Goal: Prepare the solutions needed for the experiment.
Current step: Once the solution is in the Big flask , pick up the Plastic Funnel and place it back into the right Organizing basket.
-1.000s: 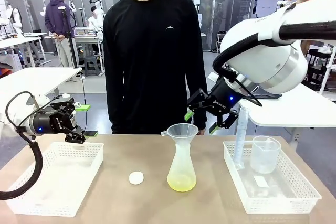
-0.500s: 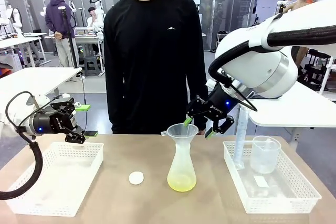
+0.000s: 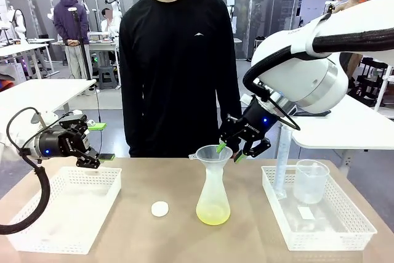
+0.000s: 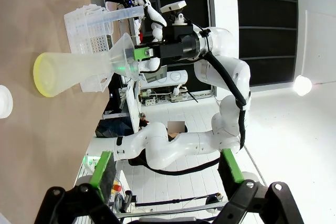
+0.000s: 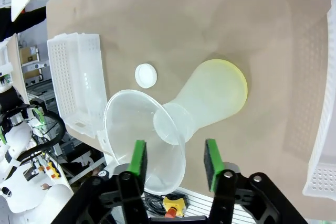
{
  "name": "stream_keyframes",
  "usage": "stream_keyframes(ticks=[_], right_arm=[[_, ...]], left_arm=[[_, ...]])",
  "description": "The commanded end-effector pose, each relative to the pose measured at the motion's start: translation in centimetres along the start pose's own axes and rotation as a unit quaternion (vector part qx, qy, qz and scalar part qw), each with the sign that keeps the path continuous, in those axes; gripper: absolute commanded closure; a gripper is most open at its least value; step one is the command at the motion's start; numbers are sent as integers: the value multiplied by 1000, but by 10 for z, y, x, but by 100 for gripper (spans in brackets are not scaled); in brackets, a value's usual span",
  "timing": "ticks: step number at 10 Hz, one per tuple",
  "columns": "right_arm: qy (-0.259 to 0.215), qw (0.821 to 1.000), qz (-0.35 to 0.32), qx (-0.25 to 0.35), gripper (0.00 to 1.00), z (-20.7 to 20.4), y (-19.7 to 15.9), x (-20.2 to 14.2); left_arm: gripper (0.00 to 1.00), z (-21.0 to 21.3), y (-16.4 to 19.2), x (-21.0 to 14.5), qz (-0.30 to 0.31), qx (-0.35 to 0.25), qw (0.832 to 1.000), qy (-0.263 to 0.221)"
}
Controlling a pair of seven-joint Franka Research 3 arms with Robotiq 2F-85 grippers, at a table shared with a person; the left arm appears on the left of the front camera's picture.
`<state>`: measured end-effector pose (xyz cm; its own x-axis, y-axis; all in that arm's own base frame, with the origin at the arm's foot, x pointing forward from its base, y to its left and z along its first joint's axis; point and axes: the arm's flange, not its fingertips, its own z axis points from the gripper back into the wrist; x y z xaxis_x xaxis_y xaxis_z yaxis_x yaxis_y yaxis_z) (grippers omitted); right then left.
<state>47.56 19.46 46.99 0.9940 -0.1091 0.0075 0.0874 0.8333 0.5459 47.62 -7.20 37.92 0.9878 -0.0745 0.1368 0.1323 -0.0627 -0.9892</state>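
1. The left fingers [image 3: 107, 156] hang spread wide and empty above the left basket [image 3: 37, 238]. There is little risk here unless that arm swings toward the middle.
2. A small cap [image 3: 160, 209] lies loose on the tabletop [image 3: 246, 244], near the flask [image 3: 213, 192]. A shoved flask could knock it away.
3. The solution [image 3: 213, 215] is a shallow yellow-green layer in the flask, mid-tabletop. The flask looks light, so a sideways tug could tip it and spill the liquid.
4. The right fingers [image 3: 236, 154] straddle the funnel [image 3: 211, 154] rim, partly closed, with nothing clamped yet. The thin wall may flex or slip. If the stem binds in the neck, lifting could drag the flask up.
5. A carried funnel might strike the tall cylinder [image 3: 282, 164] in the right basket [image 3: 326, 242].
6. The person [image 3: 178, 60] stands close behind the funnel.
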Motion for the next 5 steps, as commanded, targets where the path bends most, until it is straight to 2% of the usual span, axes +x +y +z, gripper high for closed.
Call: stream_keyframes(ticks=[1,2,3,4,5], right_arm=[[9,1000,-17,-10,61,-1,9,3],[14,1000,-21,-12,93,-1,8,4],[15,1000,-22,-14,80,-1,8,4],[16,999,-24,-15,100,-2,7,4],[19,999,-25,-15,98,-3,7,4]], left_arm=[[0,-1,-2,0,2,-3,1000,-3],[0,-1,-2,0,2,-3,1000,-3],[0,-1,-2,0,2,-3,1000,-3],[0,-1,-2,0,2,-3,1000,-3],[0,-1,-2,0,2,-3,1000,-3]])
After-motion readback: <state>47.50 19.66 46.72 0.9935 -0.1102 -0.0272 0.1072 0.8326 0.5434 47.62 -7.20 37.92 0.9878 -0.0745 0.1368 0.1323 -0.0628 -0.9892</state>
